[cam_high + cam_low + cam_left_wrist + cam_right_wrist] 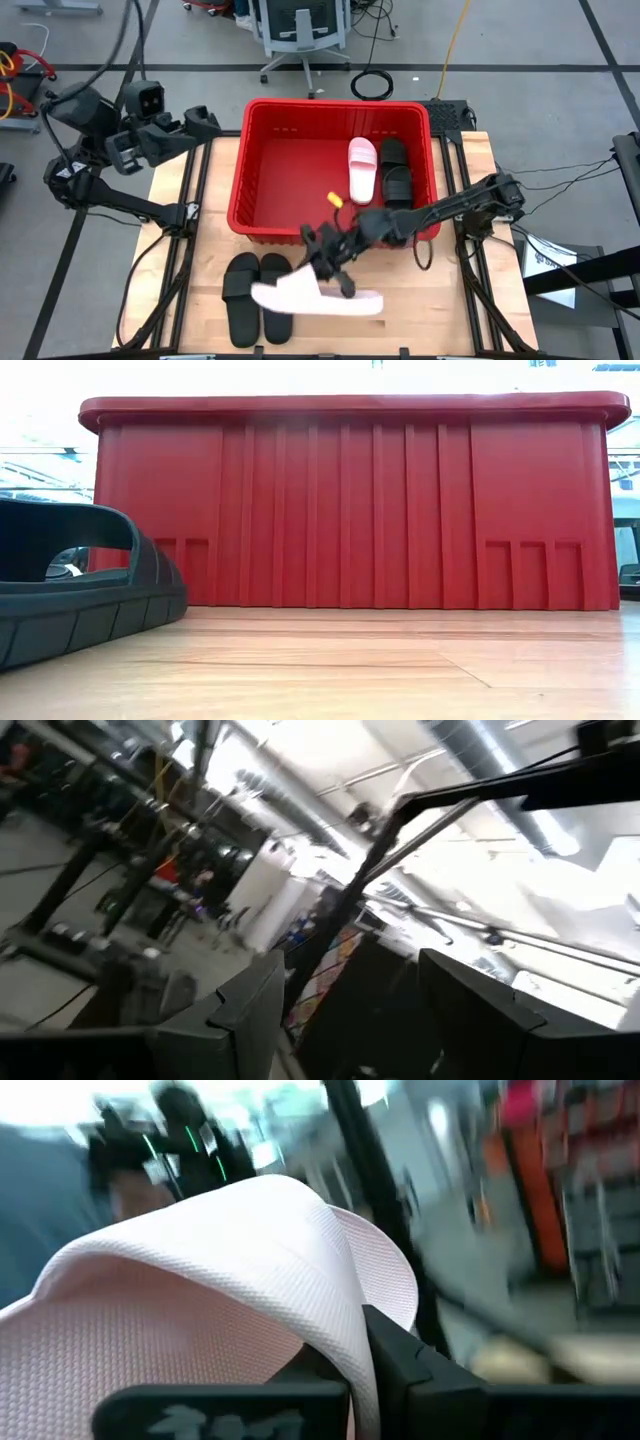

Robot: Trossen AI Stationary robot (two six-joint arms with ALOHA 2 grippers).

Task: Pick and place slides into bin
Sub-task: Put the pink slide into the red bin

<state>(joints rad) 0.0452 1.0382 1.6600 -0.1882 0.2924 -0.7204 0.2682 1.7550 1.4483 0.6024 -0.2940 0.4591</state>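
Presently — pink slide in the right gripper's hold, bin ahead at twelve o'clock.

Left to right in the high view: the left gripper (205,124) is parked off the table's ten o'clock corner, jaws partly open and empty. Two black slides (256,297) lie side by side at seven o'clock, long axes running six to twelve. The right gripper (328,250) is clamped tight on the strap of the pale pink slide (315,297), held over the table's near edge — long axis nine to three; which end is the toe I cannot tell. The red bin (262,218) stands just beyond at twelve o'clock, already holding one pink (362,168) and one black slide (395,172). The right arm is plainly nearer.
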